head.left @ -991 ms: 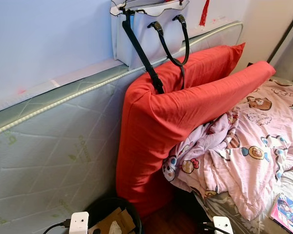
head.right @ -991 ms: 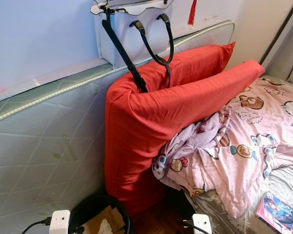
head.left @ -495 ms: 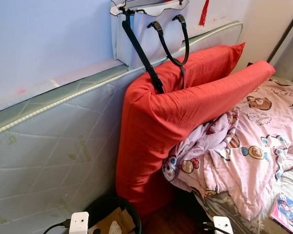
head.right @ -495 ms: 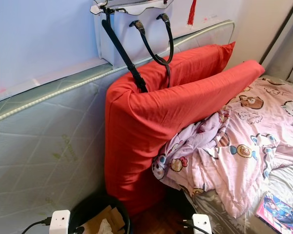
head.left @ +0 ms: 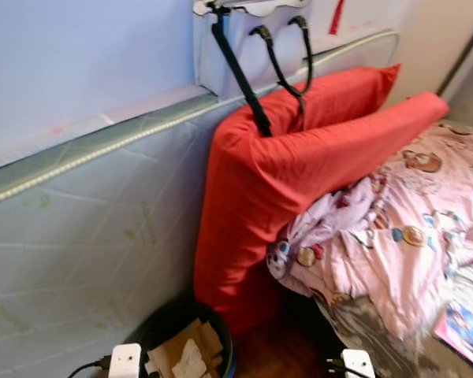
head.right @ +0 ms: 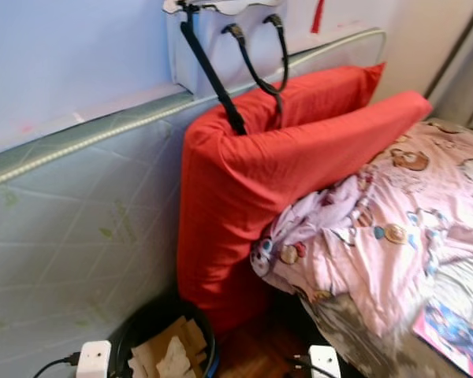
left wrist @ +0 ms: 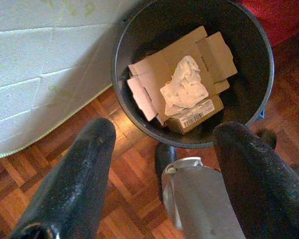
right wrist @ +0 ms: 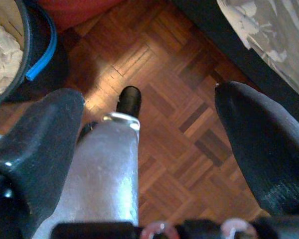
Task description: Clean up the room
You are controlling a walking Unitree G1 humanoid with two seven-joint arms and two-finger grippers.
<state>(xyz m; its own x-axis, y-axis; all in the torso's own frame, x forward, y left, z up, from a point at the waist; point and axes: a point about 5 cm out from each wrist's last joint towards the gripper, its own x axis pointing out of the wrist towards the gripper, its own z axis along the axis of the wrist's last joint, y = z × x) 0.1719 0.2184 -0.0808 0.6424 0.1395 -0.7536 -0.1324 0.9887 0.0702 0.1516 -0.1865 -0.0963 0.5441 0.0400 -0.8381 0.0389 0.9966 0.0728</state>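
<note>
Left wrist view: left gripper point(left wrist: 162, 149) hangs spread beside the bin point(left wrist: 249, 94); right gripper point(right wrist: 149, 139) spread over the floor point(right wrist: 174, 99).

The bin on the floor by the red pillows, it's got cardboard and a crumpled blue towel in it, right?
Not quite. The bin by the red pillows holds cardboard and crumpled white paper, not a blue towel. The left wrist view shows it from above.

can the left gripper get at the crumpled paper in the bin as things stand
Probably yes. The left gripper hangs open above the floor beside the bin, and the crumpled paper lies uncovered on top of the cardboard, with nothing over the bin's mouth.
</note>
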